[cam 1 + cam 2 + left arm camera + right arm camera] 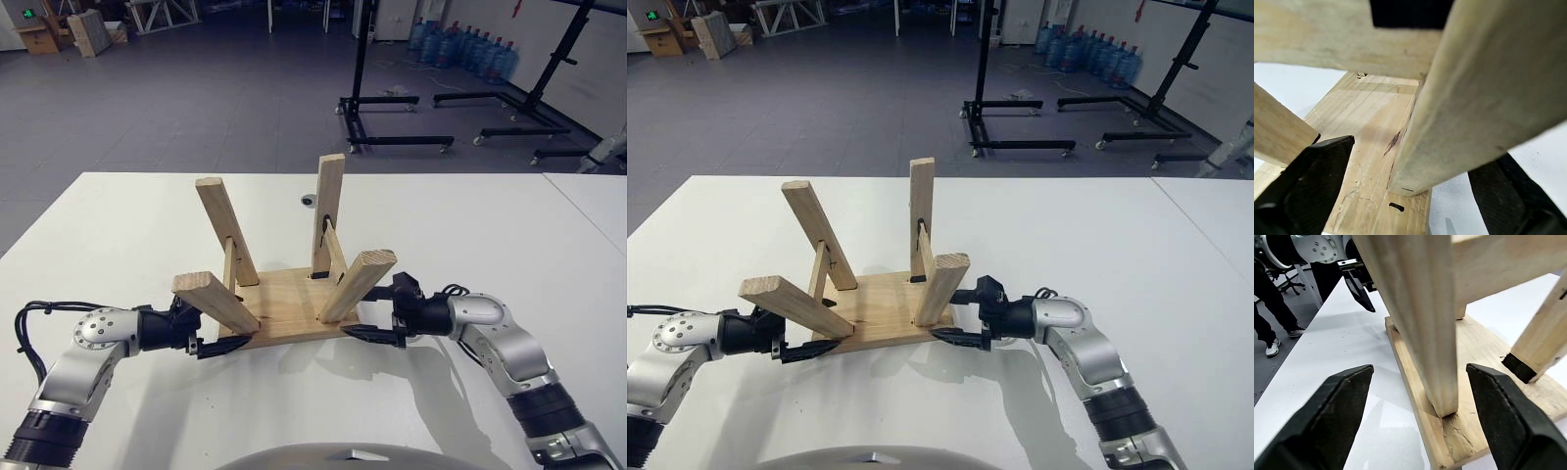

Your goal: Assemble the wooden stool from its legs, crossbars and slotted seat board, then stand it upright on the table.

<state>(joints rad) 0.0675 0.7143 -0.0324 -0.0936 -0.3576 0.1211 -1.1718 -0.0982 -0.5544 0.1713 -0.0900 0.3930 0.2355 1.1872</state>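
An upturned wooden stool [284, 311] sits near the middle of a white table [490, 225], with its seat board flat and four splayed legs pointing up. The left gripper [217, 338] straddles the near left leg [216, 302] with its jaws wide and not clamped. The right gripper [364, 321] does the same at the near right leg [358, 284]. The stool looks stiff and fairly light, but its joints may be loose, so gripping low on the legs or at the seat edges seems safest. Beyond the table are a grey floor, black wheeled stands [392, 108] and blue water bottles [470, 49].
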